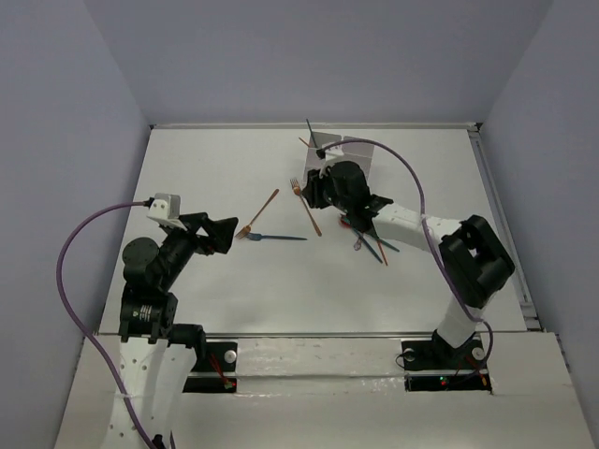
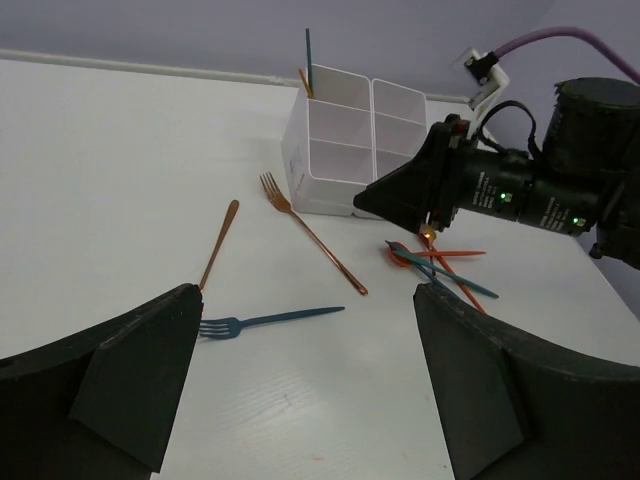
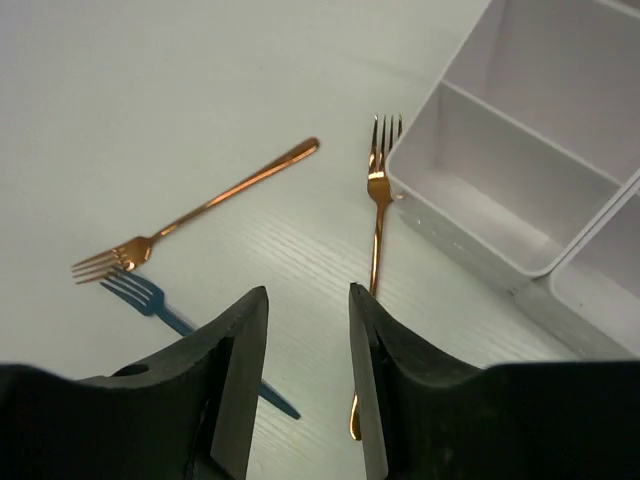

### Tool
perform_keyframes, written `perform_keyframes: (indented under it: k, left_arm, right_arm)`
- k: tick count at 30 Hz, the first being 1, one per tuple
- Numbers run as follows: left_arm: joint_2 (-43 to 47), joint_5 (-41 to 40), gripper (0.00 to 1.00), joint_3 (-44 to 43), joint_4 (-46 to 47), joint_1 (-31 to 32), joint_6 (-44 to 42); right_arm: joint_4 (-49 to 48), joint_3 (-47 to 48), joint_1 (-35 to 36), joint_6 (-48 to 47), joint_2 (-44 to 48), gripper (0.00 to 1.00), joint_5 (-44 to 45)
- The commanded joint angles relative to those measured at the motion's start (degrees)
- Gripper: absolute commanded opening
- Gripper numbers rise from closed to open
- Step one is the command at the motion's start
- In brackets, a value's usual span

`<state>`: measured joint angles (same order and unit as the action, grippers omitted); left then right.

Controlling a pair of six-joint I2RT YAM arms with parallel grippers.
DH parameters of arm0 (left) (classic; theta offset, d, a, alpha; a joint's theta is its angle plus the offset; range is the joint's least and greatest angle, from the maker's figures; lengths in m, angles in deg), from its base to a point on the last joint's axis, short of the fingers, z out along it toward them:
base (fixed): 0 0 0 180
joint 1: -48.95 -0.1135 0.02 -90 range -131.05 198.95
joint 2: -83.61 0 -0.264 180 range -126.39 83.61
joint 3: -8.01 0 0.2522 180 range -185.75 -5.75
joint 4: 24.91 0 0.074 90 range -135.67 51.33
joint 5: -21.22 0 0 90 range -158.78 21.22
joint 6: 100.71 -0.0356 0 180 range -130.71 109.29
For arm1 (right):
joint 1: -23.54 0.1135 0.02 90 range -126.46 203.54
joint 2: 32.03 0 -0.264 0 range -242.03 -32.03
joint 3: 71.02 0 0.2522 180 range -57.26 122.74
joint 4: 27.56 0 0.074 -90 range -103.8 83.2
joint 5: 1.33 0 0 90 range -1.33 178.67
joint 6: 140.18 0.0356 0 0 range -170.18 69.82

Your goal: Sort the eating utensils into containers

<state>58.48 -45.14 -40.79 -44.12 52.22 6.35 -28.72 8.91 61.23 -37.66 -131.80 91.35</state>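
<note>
Thin orange-brown forks, one teal fork away from white container block; left tool, right tool both parted, empty.

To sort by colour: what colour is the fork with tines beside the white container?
Orange-brown fork, clearest in right wrist view.

The containers are set toward the far side of the table, with two utensils stood in the far left compartment, one fork laid just beside the near left corner, a second fork laid further left, a third fork laid nearer the arms, and a crossed heap of utensils laid to the near right.
</note>
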Motion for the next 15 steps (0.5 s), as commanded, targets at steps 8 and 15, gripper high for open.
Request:
perform_keyframes:
  k: [8, 15]
  left_arm:
    - [1.8, 1.7, 0.99, -0.5, 2.6, -0.3, 0.6]
    - [1.8, 2.0, 0.99, -0.4, 2.7, -0.3, 0.6]
  right_arm:
    - [11.2, 6.9, 0.2, 2.5, -11.6, 0.49, 7.3]
    - [11.0, 9.1, 0.7, 2.9, -16.9, 0.43, 7.9]
